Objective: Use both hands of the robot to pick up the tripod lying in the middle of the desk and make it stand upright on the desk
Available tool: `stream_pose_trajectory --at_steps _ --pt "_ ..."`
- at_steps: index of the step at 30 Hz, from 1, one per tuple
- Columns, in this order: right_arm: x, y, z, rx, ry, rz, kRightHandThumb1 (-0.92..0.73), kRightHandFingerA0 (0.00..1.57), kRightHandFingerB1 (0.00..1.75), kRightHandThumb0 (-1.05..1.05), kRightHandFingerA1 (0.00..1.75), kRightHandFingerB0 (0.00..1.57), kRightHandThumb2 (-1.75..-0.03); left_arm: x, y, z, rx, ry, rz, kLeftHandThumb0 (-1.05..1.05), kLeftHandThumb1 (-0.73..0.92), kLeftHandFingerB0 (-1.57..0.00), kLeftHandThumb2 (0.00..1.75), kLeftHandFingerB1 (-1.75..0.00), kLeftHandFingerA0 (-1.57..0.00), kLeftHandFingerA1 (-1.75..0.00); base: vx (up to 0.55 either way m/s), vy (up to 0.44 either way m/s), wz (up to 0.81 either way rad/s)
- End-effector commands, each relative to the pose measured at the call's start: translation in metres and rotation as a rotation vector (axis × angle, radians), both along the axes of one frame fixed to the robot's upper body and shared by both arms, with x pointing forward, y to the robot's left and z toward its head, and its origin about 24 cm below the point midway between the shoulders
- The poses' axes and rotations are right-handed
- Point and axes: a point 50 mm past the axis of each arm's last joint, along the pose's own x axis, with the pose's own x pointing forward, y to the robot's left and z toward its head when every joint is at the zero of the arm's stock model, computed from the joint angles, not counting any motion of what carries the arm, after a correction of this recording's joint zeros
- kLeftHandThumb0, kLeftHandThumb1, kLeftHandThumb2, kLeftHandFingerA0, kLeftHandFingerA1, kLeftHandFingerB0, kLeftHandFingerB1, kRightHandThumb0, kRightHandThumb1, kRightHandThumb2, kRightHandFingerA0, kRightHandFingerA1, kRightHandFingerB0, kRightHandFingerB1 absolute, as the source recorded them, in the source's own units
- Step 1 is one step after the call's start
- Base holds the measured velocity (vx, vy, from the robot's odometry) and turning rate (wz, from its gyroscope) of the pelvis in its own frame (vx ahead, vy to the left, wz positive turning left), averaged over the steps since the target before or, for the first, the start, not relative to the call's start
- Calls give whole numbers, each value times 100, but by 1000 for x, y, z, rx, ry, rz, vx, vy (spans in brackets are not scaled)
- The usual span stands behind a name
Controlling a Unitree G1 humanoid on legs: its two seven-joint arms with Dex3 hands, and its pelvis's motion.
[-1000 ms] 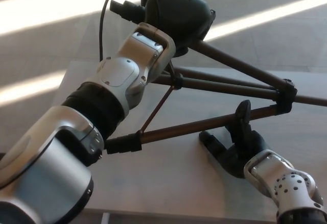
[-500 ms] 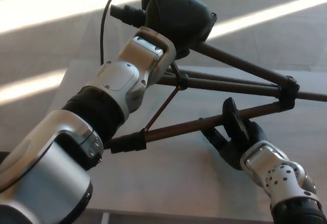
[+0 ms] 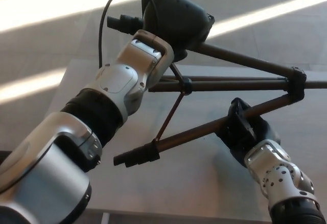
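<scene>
My left hand (image 3: 176,22): clamped on upper leg | my right hand (image 3: 245,132): clamped on lower leg | tripod tilted above surface (image 3: 204,183)

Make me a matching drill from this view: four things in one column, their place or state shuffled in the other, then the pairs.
Things:
1. left hand
2. right hand
3. tripod foot
4. desk

States:
A. pale bare surface under everything
B. closed on the lower tripod leg
C. black tip nearest the camera
D. closed on the upper tripod leg

Pairs: 1-D, 2-B, 3-C, 4-A
</scene>
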Motion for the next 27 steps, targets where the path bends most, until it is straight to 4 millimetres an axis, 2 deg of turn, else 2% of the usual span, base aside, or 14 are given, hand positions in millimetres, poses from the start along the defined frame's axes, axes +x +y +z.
stream_pose_trajectory --at_steps 1,6,7,12,13,14,15,16,21,22,23,24,25,27 --pt "8 -9 23 -67 -69 -92 -63 98 162 -19 175 79 -115 2 11 6 10 -30 16 -22 60 -85 84 -91 -95 -162 0 0 0" --pt "14 -26 47 -154 -146 -102 -69 98 159 -24 175 79 -100 9 35 23 -73 -28 93 -21 63 -78 80 -85 -92 -145 0 0 0" --pt "17 -33 60 -205 -175 -81 -70 100 173 -28 175 70 -97 10 48 29 -134 -72 116 -17 57 -82 83 -99 -94 -147 0 0 0" --pt "23 -46 86 -328 -235 -58 -63 103 175 -29 175 73 -114 11 72 30 -203 -50 206 -24 63 -77 68 -116 -84 -168 0 0 0" --pt "26 -49 97 -380 -257 -47 -59 104 175 -29 175 73 -119 12 79 30 -212 -32 228 -28 63 -81 62 -98 -84 -163 0 0 0" --pt "28 -50 117 -423 -301 -15 -59 103 174 -28 175 72 -120 9 91 26 -312 -30 231 -18 56 -76 66 -128 -85 -167 0 0 0" --pt "28 -50 116 -423 -300 -12 -59 103 174 -28 175 72 -120 9 91 26 -311 -30 232 -18 56 -76 66 -128 -85 -167 0 0 0" --pt "30 -51 134 -527 -332 33 -48 102 173 -26 175 74 -130 7 102 20 -391 -29 262 -20 58 -69 69 -150 -82 -175 0 0 0" --pt "29 -53 169 -714 -388 161 -47 95 171 -24 175 72 -129 0 122 3 -553 43 341 -18 52 -68 76 -156 -83 -175 0 0 0" --pt "29 -51 184 -782 -382 219 -45 94 168 -24 175 73 -130 -3 133 -13 -614 66 364 -14 60 -78 79 -120 -90 -162 0 0 0" --pt "28 -49 189 -825 -386 236 -44 94 169 -24 175 71 -132 -5 136 -20 -639 67 367 -18 61 -77 74 -135 -87 -170 0 0 0" --pt "28 -48 191 -849 -388 249 -42 94 168 -24 175 73 -135 -7 137 -25 -656 73 375 -19 62 -82 75 -102 -93 -161 0 0 0" --pt "28 -47 193 -859 -389 260 -42 94 168 -24 175 73 -135 -7 138 -28 -667 81 385 -19 62 -82 75 -102 -93 -161 0 0 0" --pt "29 -43 194 -906 -392 284 -43 95 170 -24 175 73 -134 -11 139 -40 -737 124 408 -19 59 -78 76 -73 -91 -160 0 0 0"
